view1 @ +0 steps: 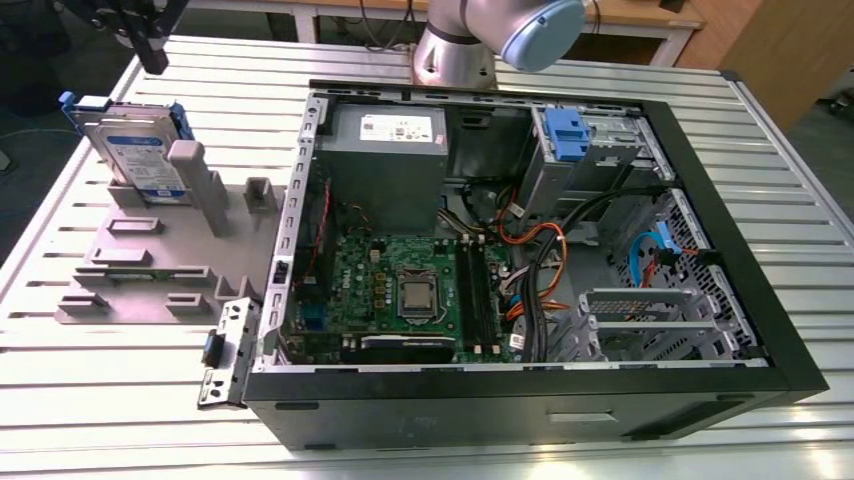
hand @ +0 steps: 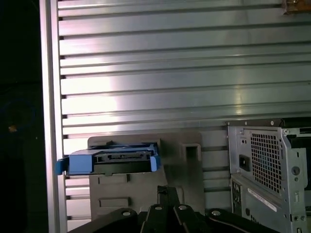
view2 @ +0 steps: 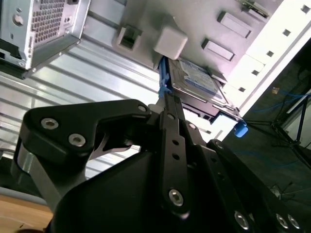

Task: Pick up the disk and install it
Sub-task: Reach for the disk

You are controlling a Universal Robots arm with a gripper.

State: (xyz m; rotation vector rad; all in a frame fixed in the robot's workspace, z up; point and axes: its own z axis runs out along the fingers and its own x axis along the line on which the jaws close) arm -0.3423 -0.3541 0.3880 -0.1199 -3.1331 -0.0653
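The disk (view1: 140,150), silver with a white-and-blue label in a bright blue carrier, stands on edge in the grey stepped fixture (view1: 147,265) at the exterior view's far left. Both wrist views show it too, the second (view2: 194,80) by its labelled face and the first (hand: 114,160) edge-on in the fixture (hand: 126,191). My gripper (view1: 156,62) hangs above and behind the disk, well clear of it. Its black fingertips (hand: 167,190) sit together with nothing between them, and the gripper (view2: 165,99) points toward the disk's blue corner.
An open computer case (view1: 534,390) lies on the slatted aluminium table (view1: 107,400), to the right of the fixture. A blue bracket (view1: 567,135) sits on the metal drive bay at the case's far corner. The arm's base (view1: 461,45) stands behind the case.
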